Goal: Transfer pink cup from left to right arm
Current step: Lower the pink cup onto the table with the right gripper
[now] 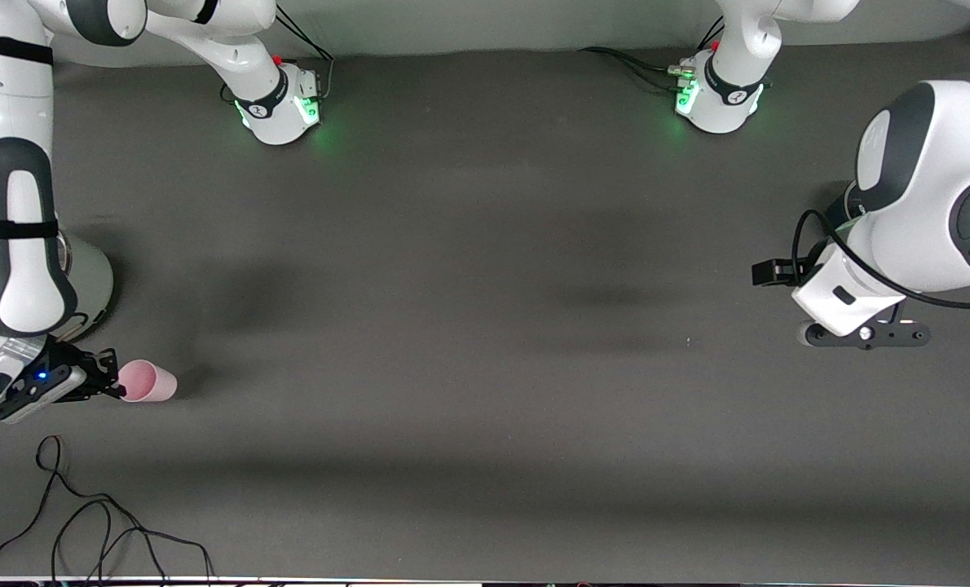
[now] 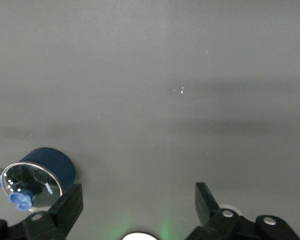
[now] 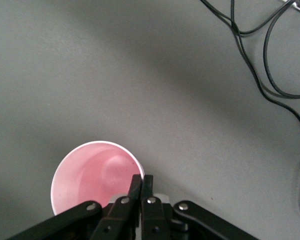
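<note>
White arms with dark grey joint panels, black straps, black cables, green-lit bases [image 1: 717,102], black pincer [image 3: 141,187] links with silver screws

dark grey table [image 1: 485,326], softly shadowed.

We see the table [image 1: 485,326] bare across its middle, open for a gripper to pass. At the right arm's end stand the cup [image 1: 149,381], pinched by the right gripper [image 1: 116,383], a pot [image 1: 94,281] perhaps, mostly hidden under the arm, and loose cable [image 1: 102,522] nearer the camera.
</note>
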`<act>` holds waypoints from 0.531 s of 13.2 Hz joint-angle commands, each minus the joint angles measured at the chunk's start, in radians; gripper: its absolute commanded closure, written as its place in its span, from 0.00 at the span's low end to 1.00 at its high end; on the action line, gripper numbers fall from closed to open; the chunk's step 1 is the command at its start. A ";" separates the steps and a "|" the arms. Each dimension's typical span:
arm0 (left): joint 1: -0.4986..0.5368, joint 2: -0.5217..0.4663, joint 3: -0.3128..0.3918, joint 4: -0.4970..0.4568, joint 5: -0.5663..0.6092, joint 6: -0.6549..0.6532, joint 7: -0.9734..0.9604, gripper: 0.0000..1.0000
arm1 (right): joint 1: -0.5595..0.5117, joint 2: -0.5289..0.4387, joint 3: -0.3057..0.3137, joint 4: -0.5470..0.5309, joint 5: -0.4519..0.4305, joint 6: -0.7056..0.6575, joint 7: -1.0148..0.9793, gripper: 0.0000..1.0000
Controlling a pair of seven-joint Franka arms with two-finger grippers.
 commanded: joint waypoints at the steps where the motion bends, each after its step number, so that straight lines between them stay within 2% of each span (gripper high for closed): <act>1: 0.001 -0.147 -0.005 -0.206 0.017 0.116 0.000 0.00 | 0.000 0.029 0.005 0.006 0.052 0.043 -0.048 1.00; 4: 0.039 -0.184 -0.005 -0.201 0.017 0.077 0.142 0.00 | 0.002 0.032 0.005 0.014 0.058 0.044 -0.047 1.00; 5: 0.045 -0.187 -0.005 -0.180 0.017 0.043 0.190 0.00 | 0.002 0.043 0.005 0.022 0.062 0.043 -0.047 0.88; 6: 0.056 -0.184 -0.005 -0.155 0.017 0.019 0.212 0.00 | 0.002 0.052 0.007 0.031 0.064 0.043 -0.042 0.31; 7: 0.061 -0.178 -0.005 -0.137 0.017 0.011 0.213 0.00 | 0.002 0.057 0.007 0.034 0.070 0.040 -0.041 0.00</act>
